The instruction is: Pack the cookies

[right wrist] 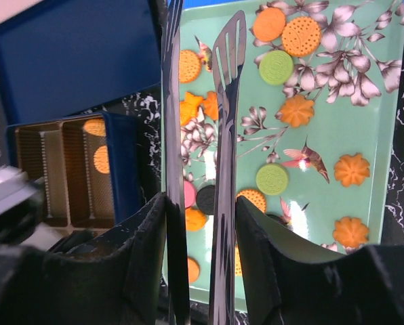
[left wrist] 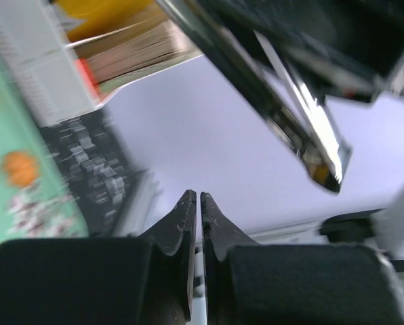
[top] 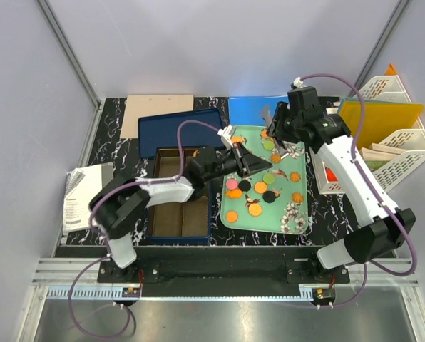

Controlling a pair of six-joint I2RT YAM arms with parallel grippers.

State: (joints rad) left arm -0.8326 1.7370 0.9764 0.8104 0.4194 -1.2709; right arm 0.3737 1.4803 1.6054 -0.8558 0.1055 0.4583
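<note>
**Cookies ahead of the tong blades, box to the left**

The cookies (right wrist: 301, 36), flat discs that are mostly orange with some green, pink and black, lie scattered on the mint-green tray (right wrist: 371, 135). Two orange ones already sit in a compartment of the blue box (top: 178, 239), which stands just beside the tray on its left. The box's lid (top: 180, 128) lies farther back.

The metal tongs (right wrist: 222, 135) are clamped between the jaws of the right gripper (right wrist: 200, 203). Their long axis runs straight out from the jaws, over the back of the tray. In the right wrist view an orange cookie shows between the two slotted blades, and most of the others lie to the right of them.

The left gripper (left wrist: 196, 198) hangs over the middle of the tray with its jaws closed and nothing visible between them. The right arm, which carries the tool, appears better placed for a pick.

How high the blade tips are above the tray cannot be told. The left wrist view is blurred, and the arms hide part of the tray from above.
</note>
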